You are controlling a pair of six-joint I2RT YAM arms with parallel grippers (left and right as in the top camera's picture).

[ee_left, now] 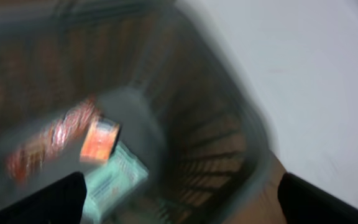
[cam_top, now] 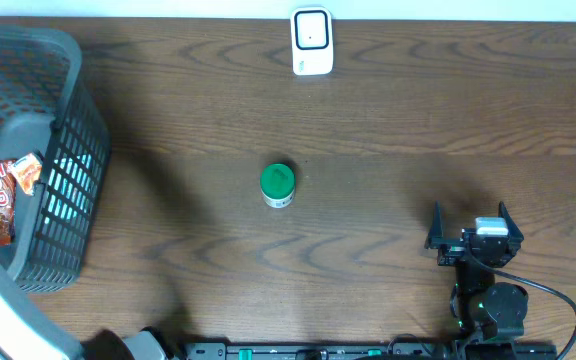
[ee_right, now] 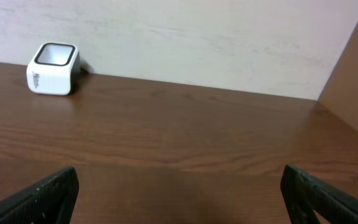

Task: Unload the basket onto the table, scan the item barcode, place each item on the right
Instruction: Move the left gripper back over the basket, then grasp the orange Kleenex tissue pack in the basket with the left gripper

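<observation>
The left hand (ee_left: 180,198) is hanging over the basket (ee_left: 229,137), fingers wide apart. The right hand (cam_top: 471,224) is holding its fingers apart too, away from the green jar (cam_top: 278,185).

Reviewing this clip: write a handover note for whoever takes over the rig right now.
Left end effector: open, empty, above the grey plastic mesh basket holding snack packets.
Right end effector: open, empty, near the table's front right.
Green-lidded small jar sits mid-table; white box-shaped scanner at the far edge.
Done: no scan evident. Left: grasp an item, present its barcode to the scanner.
</observation>
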